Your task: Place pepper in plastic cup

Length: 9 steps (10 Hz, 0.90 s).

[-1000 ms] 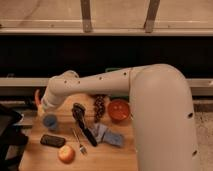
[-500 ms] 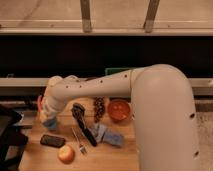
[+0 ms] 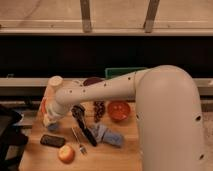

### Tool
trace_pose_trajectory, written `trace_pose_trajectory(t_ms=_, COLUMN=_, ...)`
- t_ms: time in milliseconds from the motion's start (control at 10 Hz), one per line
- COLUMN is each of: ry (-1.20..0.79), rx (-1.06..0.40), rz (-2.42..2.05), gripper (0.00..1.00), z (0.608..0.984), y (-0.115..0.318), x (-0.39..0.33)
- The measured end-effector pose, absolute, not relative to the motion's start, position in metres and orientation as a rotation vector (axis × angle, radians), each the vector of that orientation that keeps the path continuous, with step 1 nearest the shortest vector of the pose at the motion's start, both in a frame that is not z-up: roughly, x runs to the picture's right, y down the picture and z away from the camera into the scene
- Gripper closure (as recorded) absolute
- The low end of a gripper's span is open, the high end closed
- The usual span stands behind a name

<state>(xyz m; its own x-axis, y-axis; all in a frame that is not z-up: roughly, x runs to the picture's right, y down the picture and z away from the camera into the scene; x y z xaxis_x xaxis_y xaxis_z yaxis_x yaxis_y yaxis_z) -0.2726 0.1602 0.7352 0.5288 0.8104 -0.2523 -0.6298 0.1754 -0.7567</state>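
Observation:
My gripper (image 3: pixel 49 119) is at the left side of the wooden table (image 3: pixel 125 155), at the end of the white arm that reaches in from the right. It is shut on the orange-red pepper (image 3: pixel 44 106), which shows as a slim sliver along the gripper's left side. The small blue-grey plastic cup (image 3: pixel 53 127) stands right under the gripper. It is mostly hidden by the gripper, and only its lower right edge shows.
A cream-white cup (image 3: pixel 55 81) and a purple bowl (image 3: pixel 92 80) stand at the back. An orange bowl (image 3: pixel 119 110), dark grapes (image 3: pixel 99 110), a black utensil (image 3: pixel 83 124), a blue cloth (image 3: pixel 109 135), a fork (image 3: pixel 79 144), an apple (image 3: pixel 66 153) and a dark flat object (image 3: pixel 52 140) lie nearby.
My gripper has moved down and slightly right with the pepper, from above the left table edge to right over the blue-grey cup, now covering most of it.

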Motion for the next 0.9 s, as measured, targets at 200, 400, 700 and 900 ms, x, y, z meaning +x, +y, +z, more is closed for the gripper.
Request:
trace_pose_trajectory(t_ms=200, ry=-0.214, rx=-0.957, rz=1.037, gripper=1.0, z=0.736, y=0.167, x=-0.271)
trace_pose_trajectory(t_ms=400, ry=-0.19, rx=-0.972, rz=1.042, gripper=0.91, z=0.737, y=0.173, x=-0.266)
trace_pose_trajectory(t_ms=700, ry=-0.153, rx=-0.997, rz=1.039, gripper=0.61, z=0.737, y=0.182, x=-0.263)
trace_pose_trajectory(t_ms=900, ry=-0.135, rx=-1.012, rz=1.029, gripper=0.4, z=0.739, y=0.187, x=-0.263)
